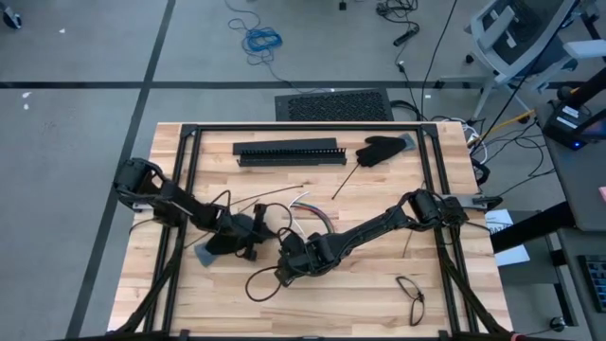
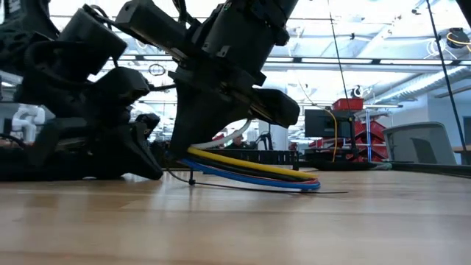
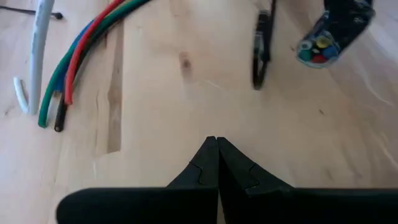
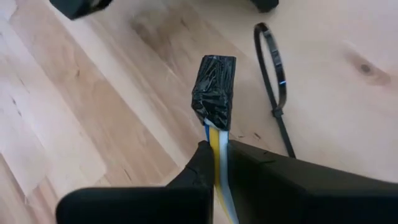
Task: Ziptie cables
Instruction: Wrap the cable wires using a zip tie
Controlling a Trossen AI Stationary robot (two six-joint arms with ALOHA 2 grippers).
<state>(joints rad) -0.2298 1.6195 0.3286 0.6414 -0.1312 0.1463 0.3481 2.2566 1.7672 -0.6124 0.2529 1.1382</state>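
Right pincer [image 4: 216, 163] clamped on the bundle of thin flexible cables [image 4: 217, 144], yellow, white and blue strands pinched between the two dark fingers just behind the bundle's black-taped end [image 4: 214, 93]. Just beside that taped end, lying flat on the pale wooden worktop [image 4: 93, 124]: a thin black zip tie already curled into a loop [image 4: 272, 68], its tail running off past the pincer. Farther from the taped end, left pincer [image 3: 217, 163] pressed fully shut with nothing between its fingers, tips low over bare wood and aimed toward the same loop [image 3: 261, 53].

Best handled, by judgement: hold the bundle low and level, nose the taped end squarely at the loop's opening, and feed it through slowly so no strand splays out; bring the empty left pincer to the tie's tail only once the bundle sits inside, then draw the tail snug. Main risk: the loop skating away on smooth wood when nudged.

Cables seen from table height as a shallow arc [image 2: 250, 171] sagging out of the right pincer and resting on the wood, yellow over black, blue and red. Away from the taped end, loose ends fanned out near the left pincer: green, red, blue, black and a pale grey one [image 3: 59, 74]
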